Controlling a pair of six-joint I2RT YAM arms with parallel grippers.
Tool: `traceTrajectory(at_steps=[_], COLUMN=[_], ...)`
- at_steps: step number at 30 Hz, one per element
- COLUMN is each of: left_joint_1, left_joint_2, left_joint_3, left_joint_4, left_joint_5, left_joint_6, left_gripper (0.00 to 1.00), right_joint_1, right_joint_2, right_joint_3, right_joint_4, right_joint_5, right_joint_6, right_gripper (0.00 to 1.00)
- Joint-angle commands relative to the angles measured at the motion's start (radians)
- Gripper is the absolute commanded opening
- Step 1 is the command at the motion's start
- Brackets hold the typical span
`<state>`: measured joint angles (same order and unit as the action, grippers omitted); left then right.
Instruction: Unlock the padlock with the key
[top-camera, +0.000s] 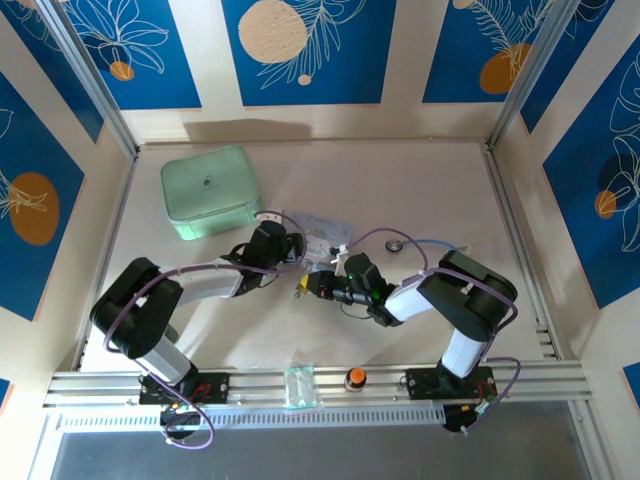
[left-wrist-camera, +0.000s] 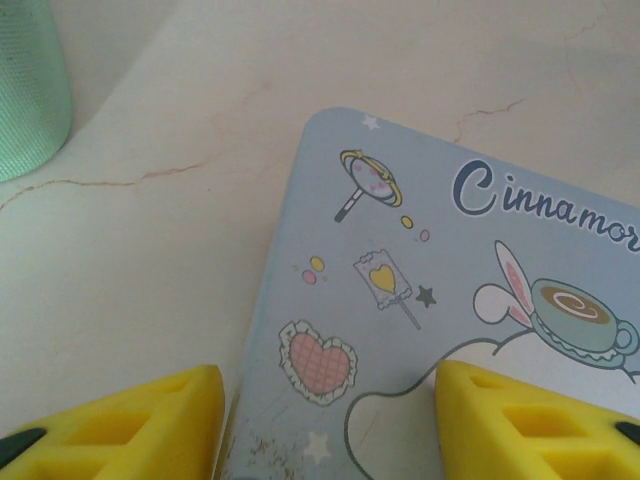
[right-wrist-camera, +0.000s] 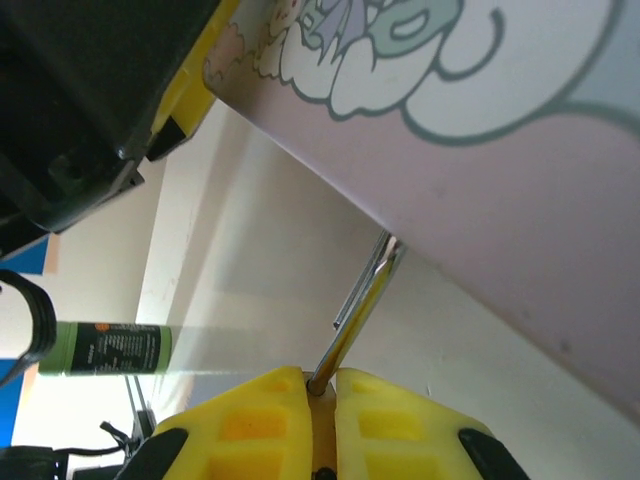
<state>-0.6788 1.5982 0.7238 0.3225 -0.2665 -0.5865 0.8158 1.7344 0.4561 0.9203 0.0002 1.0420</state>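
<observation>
Padlock (right-wrist-camera: 355, 310) sits pinched in right fingers (right-wrist-camera: 260, 410), long axis straight out toward box (right-wrist-camera: 520, 200) edge; left fingers (left-wrist-camera: 150, 420) stand spread astride box corner.

Two black-and-white robot arms (top-camera: 205, 283), lower left and lower right. One mint-green rounded-square case (top-camera: 208, 190), upper left. One pale blue cartoon-printed flat box (left-wrist-camera: 400, 300), centre. One slim silvery metal padlock shackle, centre of right wrist view. One orange-and-black round bottle (top-camera: 354, 378), bottom centre. One clear plastic packet (top-camera: 298, 385), just left of bottle. One small dark round disc (top-camera: 396, 243), right of centre.
</observation>
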Motion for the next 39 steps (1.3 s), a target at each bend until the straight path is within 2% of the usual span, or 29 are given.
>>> traceTrajectory(at_steps=[1,6,13,18,22,28,36,37,39], left_joint_1=[-0.012,-0.014,-0.015,-0.016,-0.027,-0.081,-0.108,-0.108,-0.107], left_joint_2=[0.04,0.053,0.043,0.022,0.005,-0.033,-0.08,-0.089,-0.105], left_joint_3=[-0.063,-0.06,-0.059,-0.055,-0.053,-0.057,-0.058,-0.056,-0.038], left_joint_4=[-0.175,-0.186,-0.188,-0.192,-0.197,-0.204,-0.213,-0.222,-0.251], left_joint_5=[0.031,0.033,0.036,0.048,0.074,0.089,0.081,0.069,0.043], left_joint_6=[-0.015,-0.016,-0.02,-0.024,-0.042,-0.08,-0.095,-0.086,-0.062], left_gripper=[0.55,0.54,0.54,0.53,0.52,0.52,0.52,0.52,0.59], right_joint_1=[-0.02,-0.009,0.007,-0.025,-0.046,-0.027,-0.04,-0.043,-0.048], right_joint_2=[0.1,0.051,-0.048,-0.027,-0.012,-0.068,-0.088,-0.087,-0.085], right_joint_3=[-0.061,-0.082,-0.026,-0.022,-0.043,-0.046,-0.07,-0.079,-0.091], right_joint_4=[-0.204,-0.272,-0.577,-0.548,-0.487,-0.579,-0.566,-0.555,-0.547], right_joint_5=[0.195,0.243,0.233,0.215,0.233,0.309,0.299,0.298,0.295], right_joint_6=[0.184,0.187,0.086,0.081,0.16,0.148,0.143,0.147,0.151], right_gripper=[0.02,0.02,0.02,0.02,0.02,0.02,0.01,0.01,0.01])
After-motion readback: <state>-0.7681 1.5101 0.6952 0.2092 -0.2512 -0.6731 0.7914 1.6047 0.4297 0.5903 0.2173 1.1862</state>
